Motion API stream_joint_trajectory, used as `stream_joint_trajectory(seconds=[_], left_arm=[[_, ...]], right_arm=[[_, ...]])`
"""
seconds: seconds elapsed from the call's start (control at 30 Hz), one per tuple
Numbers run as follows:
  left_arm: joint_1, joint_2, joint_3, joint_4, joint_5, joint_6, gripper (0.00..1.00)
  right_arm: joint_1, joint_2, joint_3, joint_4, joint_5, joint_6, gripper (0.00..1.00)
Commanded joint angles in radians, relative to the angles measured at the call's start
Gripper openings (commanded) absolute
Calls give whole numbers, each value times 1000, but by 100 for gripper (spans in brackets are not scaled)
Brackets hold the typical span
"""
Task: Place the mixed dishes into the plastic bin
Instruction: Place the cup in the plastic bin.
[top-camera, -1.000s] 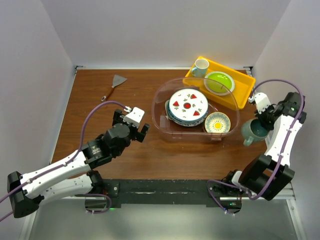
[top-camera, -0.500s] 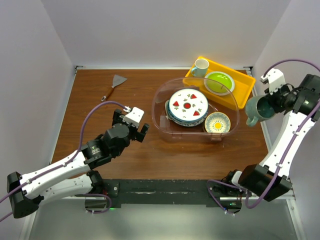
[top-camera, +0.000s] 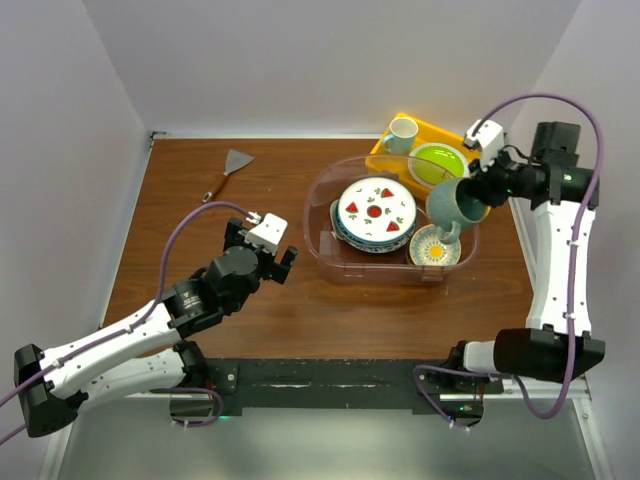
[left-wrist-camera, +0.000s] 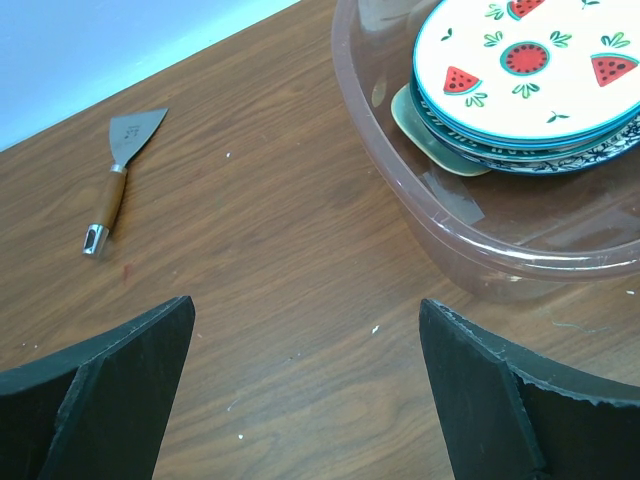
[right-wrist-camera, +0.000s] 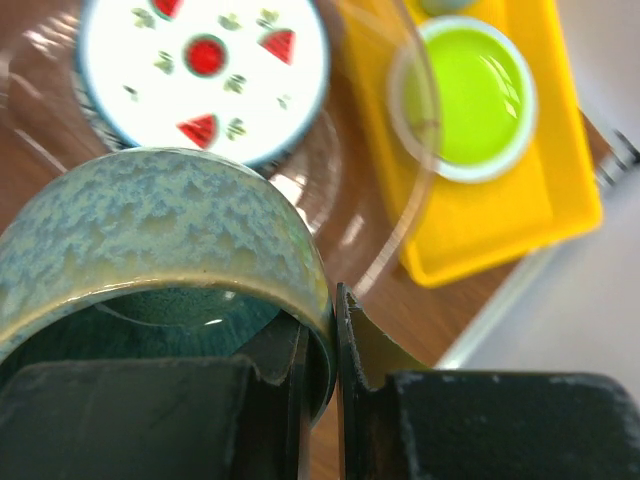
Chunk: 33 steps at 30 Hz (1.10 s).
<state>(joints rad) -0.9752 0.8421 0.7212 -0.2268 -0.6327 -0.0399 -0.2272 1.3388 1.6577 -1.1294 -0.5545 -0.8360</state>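
Note:
The grey-teal mug (top-camera: 452, 207) (right-wrist-camera: 150, 230) hangs tilted above the right part of the clear plastic bin (top-camera: 322, 250) (left-wrist-camera: 400, 190). My right gripper (top-camera: 478, 190) (right-wrist-camera: 320, 310) is shut on its rim, one finger inside and one outside. In the bin lies a stack of plates, the white one with red fruit marks (top-camera: 376, 210) (left-wrist-camera: 520, 60) on top. A small patterned bowl (top-camera: 435, 246) sits beside it, below the mug. A pale grey-green dish edge (left-wrist-camera: 430, 140) shows under the stack. My left gripper (top-camera: 262, 255) (left-wrist-camera: 305, 320) stands open and holds nothing, over bare wood left of the bin.
A yellow tray (top-camera: 490, 170) (right-wrist-camera: 500, 215) behind the bin's right side holds a lime-green plate (top-camera: 437, 163) (right-wrist-camera: 470, 95) and a light blue mug (top-camera: 402, 133). A wooden-handled scraper (top-camera: 228, 170) (left-wrist-camera: 112, 170) lies at the table's far left.
My right arm has lifted the mug from the table's right edge and swung it left, to above the bin. The left arm has not moved.

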Motion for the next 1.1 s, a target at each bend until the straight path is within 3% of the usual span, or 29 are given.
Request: stream_joint_trajectory(seconds=[0.0,0.43,1.07], left_arm=[[9,-5,-11,24,-5,18,100],[20,2,-17,32,-16,25,100],[30,6,-19,32,-10,26,100]], right_arm=[[104,17,79,69,-91,118,0],[400,120,33,190,79,209,0],[535,487,174,263,406,241,4]])
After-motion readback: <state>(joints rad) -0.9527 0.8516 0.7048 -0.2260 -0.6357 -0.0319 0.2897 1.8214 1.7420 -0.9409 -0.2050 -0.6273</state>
